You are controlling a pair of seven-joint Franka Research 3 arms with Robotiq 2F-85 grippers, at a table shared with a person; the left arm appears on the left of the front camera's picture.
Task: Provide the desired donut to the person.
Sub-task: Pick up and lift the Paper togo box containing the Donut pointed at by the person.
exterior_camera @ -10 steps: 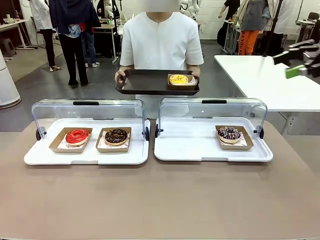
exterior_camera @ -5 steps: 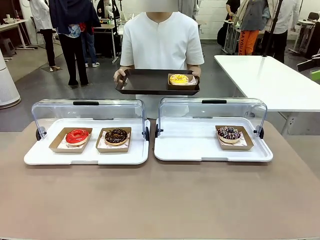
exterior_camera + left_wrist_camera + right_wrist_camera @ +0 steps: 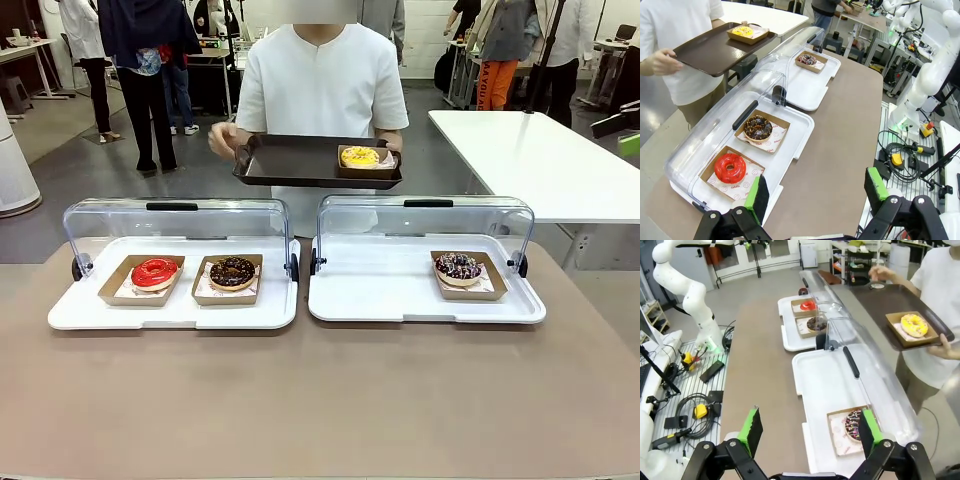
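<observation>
My left gripper (image 3: 816, 192): its green fingers are standing wide apart, holding nothing, and looking down at the left case (image 3: 170, 315)
My right gripper (image 3: 809, 430): it is spread wide too, holding nothing, and hanging above the right case (image 3: 420, 310)
Donuts to pick from: the red donut (image 3: 154, 272) and the chocolate donut (image 3: 232, 271) are sitting side by side in the left case; the sprinkled donut (image 3: 459, 265) is sitting alone in the right case
Wrong pick: I cannot tell which donut the person (image 3: 322, 80) is wanting, so I am risking grabbing the wrong one
Squash or spill: each donut is lying in a thin paper box; pinching the donut is going to smear the icing, and pinching a box wall may bend it and tip the donut out
Clear lids (image 3: 175, 225): they are standing open at the back of the cases; an arm reaching across may knock one down
Brown tray (image 3: 290, 160): the person is holding it beyond the cases, with a yellow donut (image 3: 359, 157) sitting in one corner; pushing down hard may tilt it, and setting down too close may bump that donut
Person's hand (image 3: 222, 140): it is at the tray's corner, and I cannot tell how firmly it is gripping
</observation>
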